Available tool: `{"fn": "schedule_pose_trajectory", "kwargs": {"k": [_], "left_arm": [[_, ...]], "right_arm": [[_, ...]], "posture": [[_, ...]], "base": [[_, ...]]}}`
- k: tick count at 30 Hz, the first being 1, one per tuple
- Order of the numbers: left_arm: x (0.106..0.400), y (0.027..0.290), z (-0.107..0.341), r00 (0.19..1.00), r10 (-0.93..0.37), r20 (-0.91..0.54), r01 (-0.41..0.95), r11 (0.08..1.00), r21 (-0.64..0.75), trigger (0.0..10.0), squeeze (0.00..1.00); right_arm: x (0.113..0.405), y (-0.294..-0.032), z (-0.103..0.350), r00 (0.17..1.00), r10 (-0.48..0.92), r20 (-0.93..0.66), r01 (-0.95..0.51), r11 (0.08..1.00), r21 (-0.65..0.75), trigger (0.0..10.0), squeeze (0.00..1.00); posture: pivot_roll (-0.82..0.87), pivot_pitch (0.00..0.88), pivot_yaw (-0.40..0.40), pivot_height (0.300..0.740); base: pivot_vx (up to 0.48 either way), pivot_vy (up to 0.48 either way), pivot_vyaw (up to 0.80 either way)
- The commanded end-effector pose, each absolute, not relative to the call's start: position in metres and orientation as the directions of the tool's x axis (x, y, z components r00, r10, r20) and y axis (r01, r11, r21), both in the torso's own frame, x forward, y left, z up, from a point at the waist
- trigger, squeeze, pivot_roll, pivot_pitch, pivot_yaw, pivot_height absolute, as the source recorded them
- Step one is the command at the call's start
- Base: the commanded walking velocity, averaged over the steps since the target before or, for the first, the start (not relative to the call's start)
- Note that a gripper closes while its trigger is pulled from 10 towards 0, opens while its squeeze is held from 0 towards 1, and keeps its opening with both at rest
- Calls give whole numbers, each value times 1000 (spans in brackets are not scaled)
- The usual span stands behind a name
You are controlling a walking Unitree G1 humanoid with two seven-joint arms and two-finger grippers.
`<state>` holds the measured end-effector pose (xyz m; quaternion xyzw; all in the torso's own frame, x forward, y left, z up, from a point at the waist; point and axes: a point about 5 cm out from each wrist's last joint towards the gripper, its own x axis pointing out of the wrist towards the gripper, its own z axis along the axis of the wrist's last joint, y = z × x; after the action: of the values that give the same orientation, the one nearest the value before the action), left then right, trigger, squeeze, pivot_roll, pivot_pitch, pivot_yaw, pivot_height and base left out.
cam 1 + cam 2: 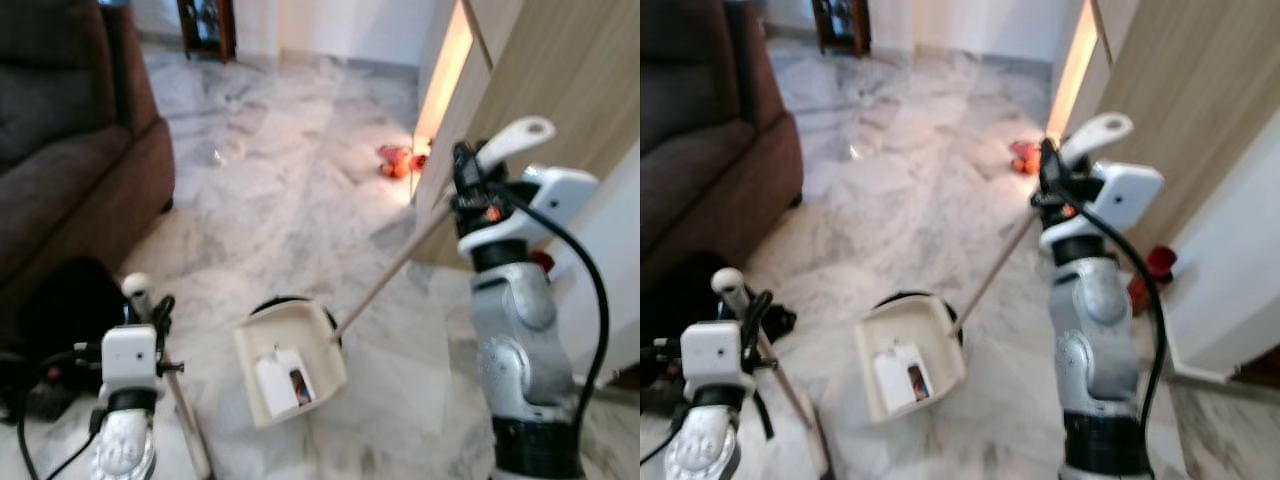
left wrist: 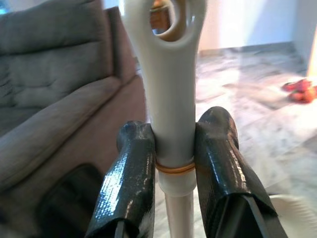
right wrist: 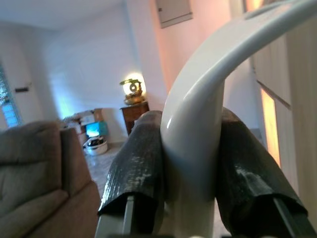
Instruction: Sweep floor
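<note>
A cream dustpan is held tilted above the marble floor in front of me, with a white scrap and a small dark bit inside it. Its long pale pole rises to a white curved handle, and my right gripper is shut on that handle at chest height. At the lower left, my left gripper is shut on the white top of the broom handle, just below its hanging loop. The broom stick slants down to the floor by my left side.
A brown sofa fills the left, with a black bag at its foot. A dark round object lies behind the dustpan. Red toys lie by the lit doorway. Wooden panels and a white wall stand to the right.
</note>
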<state>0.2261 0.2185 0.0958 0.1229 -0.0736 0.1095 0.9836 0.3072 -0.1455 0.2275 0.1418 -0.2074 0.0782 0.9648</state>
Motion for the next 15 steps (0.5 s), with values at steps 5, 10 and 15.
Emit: {"fn": "schedule_pose_trajectory", "kwargs": {"k": [5,10,15], "left_arm": [[227,216,102,962,185,203,-231,943,238,10000,0],[228,216,102,961,185,205,-232,943,237,10000,0],[228,216,102,961,185,207,-233,943,237,10000,0]], "right_arm": [[305,-150,239,879,70,471,-215,941,262,10000,0],[305,-150,239,878,69,473,-215,941,261,10000,0],[306,-150,240,876,70,477,-218,940,261,10000,0]], "posture": [[170,74,-34,740],[169,66,-34,740],[168,62,-34,740]], "base": [[300,0,0],[301,0,0],[299,0,0]]}}
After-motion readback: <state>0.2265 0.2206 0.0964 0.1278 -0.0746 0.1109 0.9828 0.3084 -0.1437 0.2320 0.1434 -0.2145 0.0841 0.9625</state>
